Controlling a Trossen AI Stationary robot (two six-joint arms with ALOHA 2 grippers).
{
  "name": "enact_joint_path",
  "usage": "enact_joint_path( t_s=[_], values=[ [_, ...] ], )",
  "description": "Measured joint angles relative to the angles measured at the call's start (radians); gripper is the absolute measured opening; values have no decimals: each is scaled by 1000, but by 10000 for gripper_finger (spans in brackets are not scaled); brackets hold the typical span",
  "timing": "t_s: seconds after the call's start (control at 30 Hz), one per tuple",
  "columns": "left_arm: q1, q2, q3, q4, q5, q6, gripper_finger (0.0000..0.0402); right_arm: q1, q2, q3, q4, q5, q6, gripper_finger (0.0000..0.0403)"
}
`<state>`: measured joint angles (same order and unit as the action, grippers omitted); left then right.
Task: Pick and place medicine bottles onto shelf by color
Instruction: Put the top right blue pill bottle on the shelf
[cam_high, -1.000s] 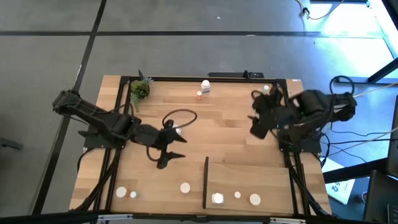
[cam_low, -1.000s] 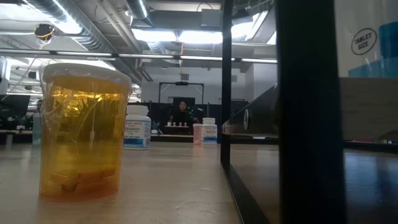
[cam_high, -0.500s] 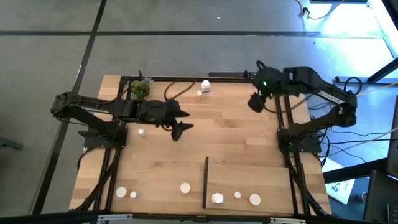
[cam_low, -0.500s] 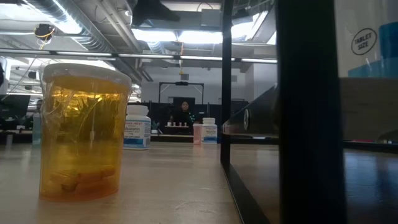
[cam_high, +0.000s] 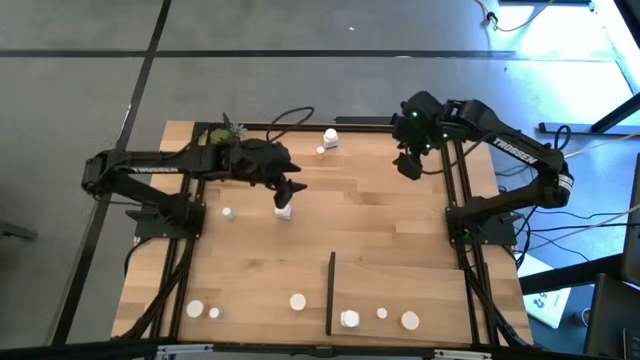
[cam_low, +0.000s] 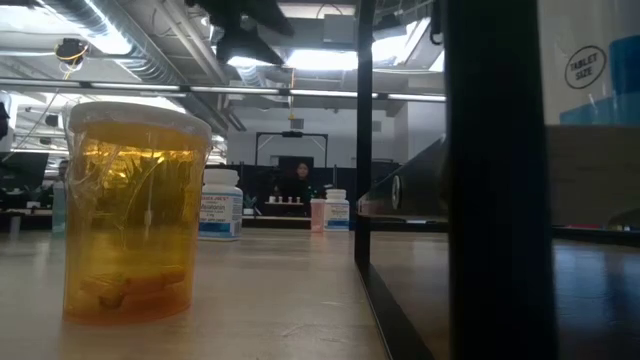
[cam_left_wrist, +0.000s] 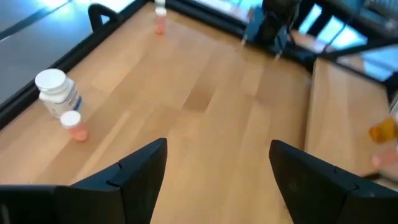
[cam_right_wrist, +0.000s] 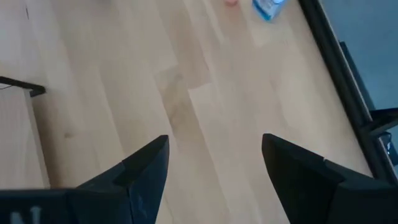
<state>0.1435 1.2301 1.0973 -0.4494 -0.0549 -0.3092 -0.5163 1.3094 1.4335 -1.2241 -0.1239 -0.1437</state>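
Both grippers hang open above the wooden table, touching nothing. My left gripper (cam_high: 286, 190) (cam_left_wrist: 217, 168) is over the table's middle left, just beyond a small white bottle (cam_high: 284, 211). My right gripper (cam_high: 409, 165) (cam_right_wrist: 214, 158) is over the far right part. A white bottle (cam_high: 330, 137) (cam_left_wrist: 54, 93) and a small pinkish bottle (cam_high: 320, 152) (cam_left_wrist: 74, 126) stand near the far edge. Several more bottles stand along the near edge, some on the shelf (cam_high: 400, 290) behind its black strip (cam_high: 331, 292). An amber bottle (cam_low: 130, 215) fills the low view's left.
A small potted plant (cam_high: 222, 134) stands at the far left corner, partly under my left arm. A tiny white bottle (cam_high: 227, 213) stands at the left. Black frame rails (cam_high: 460, 200) run along the table's edges. Bare wood lies between the two grippers.
My left gripper has swung from the table's middle toward the far edge. My right gripper has moved toward the far edge, its arm stretching out over the far right corner. Both stay open.
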Motion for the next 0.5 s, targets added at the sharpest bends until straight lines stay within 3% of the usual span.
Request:
enact_joint_path(
  t_s=[0.23, 0.5],
  values=[
    [123, 0, 0, -54, 104, 154, 277, -29, -1, 0, 38, 248, 232, 259],
    [282, 0, 0, -55, 240, 308, 277, -175, 63, 0, 5, 263, 511, 259]
  ],
)
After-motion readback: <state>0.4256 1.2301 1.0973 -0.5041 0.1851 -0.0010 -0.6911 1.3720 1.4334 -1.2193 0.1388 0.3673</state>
